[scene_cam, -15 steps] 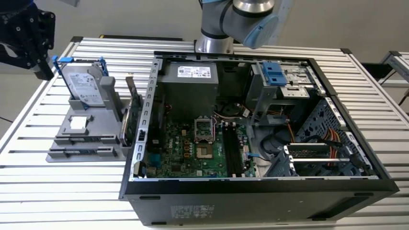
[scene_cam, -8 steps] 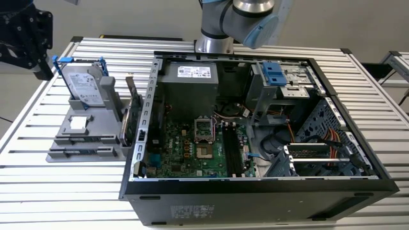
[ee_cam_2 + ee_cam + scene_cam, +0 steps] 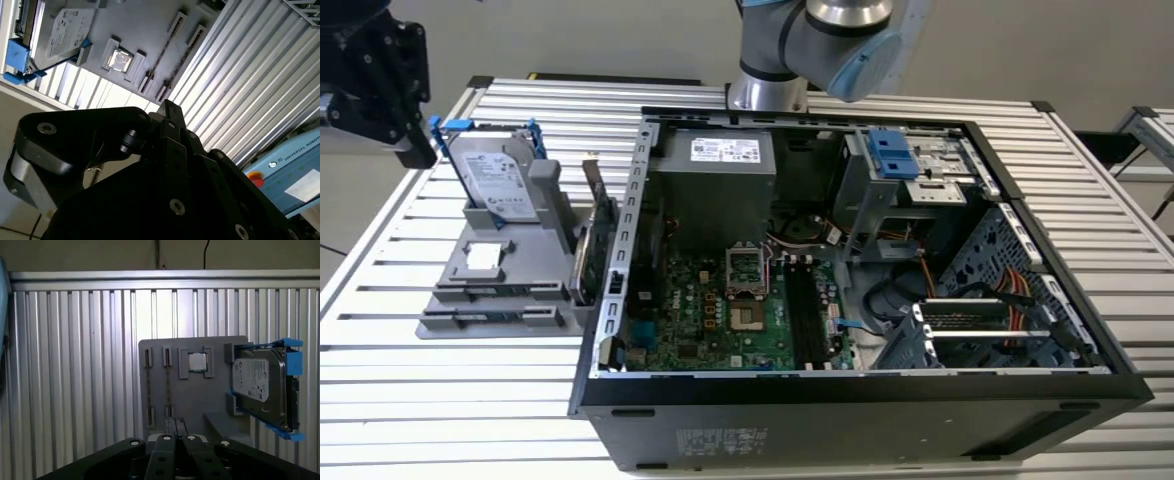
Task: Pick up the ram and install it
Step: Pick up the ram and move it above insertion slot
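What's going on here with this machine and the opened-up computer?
A robot arm's gripper hovers near a gray holder that sits on the table beside the open computer case. The ram stands edge-on in the holder's slots, not yet picked up, alongside a hard drive in a blue bracket.

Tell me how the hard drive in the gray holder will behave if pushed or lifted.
The hard drive looks metal-cased, so it is probably stiff and heavy for its size. It stands on edge in the gray holder, so a sideways push might tip it. Its blue bracket probably grips better than the smooth label.
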{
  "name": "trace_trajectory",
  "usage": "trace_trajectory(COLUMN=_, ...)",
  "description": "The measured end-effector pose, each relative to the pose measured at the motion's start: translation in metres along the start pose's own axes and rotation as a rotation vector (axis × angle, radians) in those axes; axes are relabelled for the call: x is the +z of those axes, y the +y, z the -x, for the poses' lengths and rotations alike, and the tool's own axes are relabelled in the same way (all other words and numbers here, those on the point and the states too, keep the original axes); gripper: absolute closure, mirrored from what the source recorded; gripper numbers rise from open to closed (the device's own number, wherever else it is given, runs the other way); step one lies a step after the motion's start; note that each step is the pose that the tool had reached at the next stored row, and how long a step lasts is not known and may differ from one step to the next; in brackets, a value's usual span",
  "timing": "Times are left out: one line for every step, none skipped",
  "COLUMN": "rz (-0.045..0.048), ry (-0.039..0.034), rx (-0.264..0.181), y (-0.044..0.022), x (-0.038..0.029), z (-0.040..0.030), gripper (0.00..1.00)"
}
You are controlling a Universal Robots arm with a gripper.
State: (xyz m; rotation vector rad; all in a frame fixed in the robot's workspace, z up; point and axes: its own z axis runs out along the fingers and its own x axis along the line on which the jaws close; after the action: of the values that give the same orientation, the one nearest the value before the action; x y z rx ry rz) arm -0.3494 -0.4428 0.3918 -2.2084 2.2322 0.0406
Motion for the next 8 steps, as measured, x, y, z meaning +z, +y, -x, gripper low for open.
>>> trace_trajectory(rz=-0.0094, ry=0.0, rx=-0.012, y=0.0, x=0.0003, z=0.0, gripper=1.0)
trace_trajectory(rz=-0.0175, ry=0.0001, rx=-0.023, y=0.0, x=0.0006, z=0.0, gripper=1.0)
trace_trajectory(rz=-0.0241, ry=0.0001, rx=-0.032, y=0.0, x=0.001, z=0.0, gripper=1.0)
trace_trajectory(rz=-0.0278, ry=0.0002, rx=-0.039, y=-0.0001, x=0.0013, z=0.0, gripper=1.0)
trace_trajectory(rz=-0.0283, ry=0.0001, rx=-0.04, y=-0.0002, x=0.0018, z=0.0, gripper=1.0)
trace_trajectory(rz=-0.0282, ry=0.0002, rx=-0.04, y=-0.0002, x=0.0021, z=-0.0001, gripper=1.0)
trace_trajectory(rz=-0.0282, ry=0.0003, rx=-0.04, y=0.0, x=0.0024, z=-0.0001, gripper=1.0)
trace_trajectory(rz=-0.0282, ry=0.0003, rx=-0.04, y=0.0001, x=0.0028, z=-0.0001, gripper=1.0)
